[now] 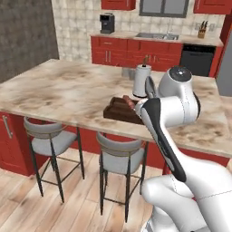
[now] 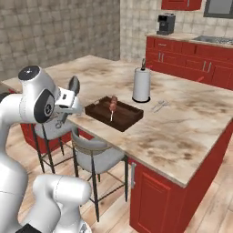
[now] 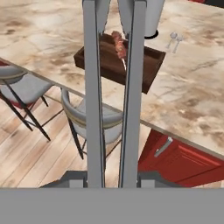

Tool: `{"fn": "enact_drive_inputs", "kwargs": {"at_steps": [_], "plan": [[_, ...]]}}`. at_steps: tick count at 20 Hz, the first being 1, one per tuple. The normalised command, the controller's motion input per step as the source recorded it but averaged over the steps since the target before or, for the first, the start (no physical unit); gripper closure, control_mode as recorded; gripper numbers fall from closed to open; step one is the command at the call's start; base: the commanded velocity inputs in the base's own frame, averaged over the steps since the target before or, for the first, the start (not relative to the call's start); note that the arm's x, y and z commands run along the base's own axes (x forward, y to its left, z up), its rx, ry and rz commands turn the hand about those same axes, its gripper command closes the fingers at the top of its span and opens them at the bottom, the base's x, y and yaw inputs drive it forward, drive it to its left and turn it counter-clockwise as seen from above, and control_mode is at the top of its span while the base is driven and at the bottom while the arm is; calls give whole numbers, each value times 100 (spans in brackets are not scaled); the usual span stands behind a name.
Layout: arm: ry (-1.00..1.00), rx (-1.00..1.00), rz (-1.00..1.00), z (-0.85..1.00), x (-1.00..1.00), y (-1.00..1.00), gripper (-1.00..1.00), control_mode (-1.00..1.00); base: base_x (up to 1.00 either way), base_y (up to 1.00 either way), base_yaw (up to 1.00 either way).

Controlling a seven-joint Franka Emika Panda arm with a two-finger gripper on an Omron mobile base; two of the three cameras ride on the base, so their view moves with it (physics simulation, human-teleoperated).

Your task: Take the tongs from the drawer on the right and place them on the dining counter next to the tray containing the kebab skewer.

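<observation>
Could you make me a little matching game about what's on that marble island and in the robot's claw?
Things:
1. tongs
2. kebab skewer
3. paper towel roll
4. small silvery utensil

Places:
A. lying in the tray
B. standing upright behind the tray
C. held in the jaws, off the counter
D. lying flat on the dining counter, right of the roll

Pairs: 1-C, 2-A, 3-B, 4-D

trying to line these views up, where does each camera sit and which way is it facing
Left base view: behind the arm's left, facing the dining counter; arm at lower right.
Right base view: behind its right, facing the counter's corner; arm at lower left.
Hand view: on the hand, looking along the tongs held in the gripper, down at the counter edge.
All share the tray, kebab skewer and paper towel roll.
</observation>
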Motion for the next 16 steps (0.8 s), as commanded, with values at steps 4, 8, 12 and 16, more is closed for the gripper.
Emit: {"fn": "enact_drive_inputs", "kwargs": {"at_steps": [4,8,12,16], "plan": [[0,0,0,0,0,0,100,100,37,49,-39],[0,0,0,0,0,0,100,100,35,32,-39],[0,0,0,0,0,0,100,100,32,2,-35],[0,0,0,0,0,0,100,100,29,0,-34]]}}
